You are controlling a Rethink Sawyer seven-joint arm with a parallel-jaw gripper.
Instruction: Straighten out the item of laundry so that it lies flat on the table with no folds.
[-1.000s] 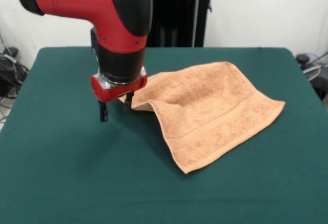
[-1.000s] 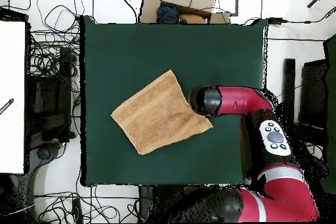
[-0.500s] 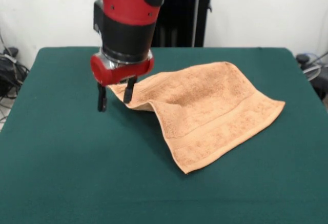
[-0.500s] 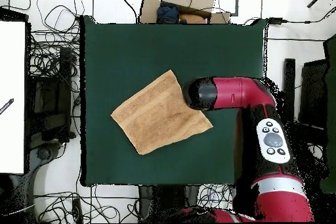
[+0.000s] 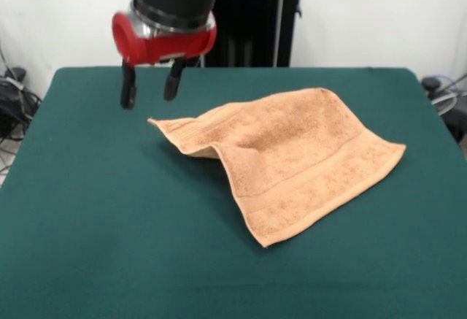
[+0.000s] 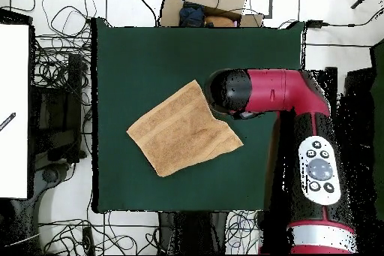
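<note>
The peach-orange towel (image 5: pixel 292 155) lies on the dark green table (image 5: pixel 109 246), right of centre in the front view. Its left corner (image 5: pixel 164 125) is spread out, with a raised fold running behind it. A woven band runs near the hem facing the camera. My gripper (image 5: pixel 150 87) hangs open and empty above the table, just up and left of that corner, apart from the cloth. In the overhead view the towel (image 6: pixel 180 129) sits mid-table and the arm's head (image 6: pixel 229 94) covers the gripper at the towel's right edge.
Cables and boxes lie on the floor around the table (image 6: pixel 52 65). A cardboard box (image 6: pixel 214 1) sits beyond the table's far edge in the overhead view. The black pedestal (image 5: pixel 252 20) stands behind the table.
The gripper has risen from the table beside the towel's left corner and now hangs well above it. The corner stays lying on the table, its shape unchanged.
</note>
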